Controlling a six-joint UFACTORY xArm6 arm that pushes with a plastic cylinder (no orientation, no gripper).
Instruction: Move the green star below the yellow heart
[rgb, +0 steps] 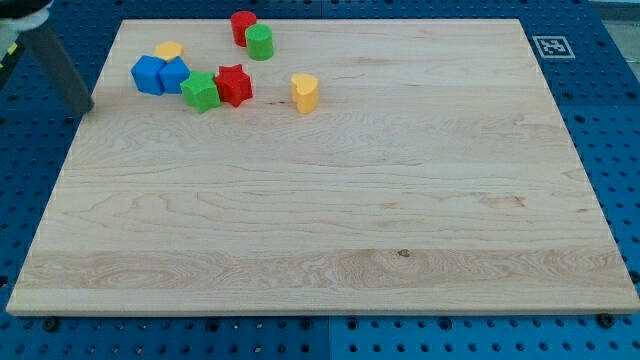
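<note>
Across the board (320, 200), two each: red, green, blue, yellow.

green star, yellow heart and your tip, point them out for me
green star (201, 91), camera view, on its top face
yellow heart (304, 91), camera view, on its top face
my tip (86, 108), camera view, on the rod's lower end, off the board's left edge
</note>
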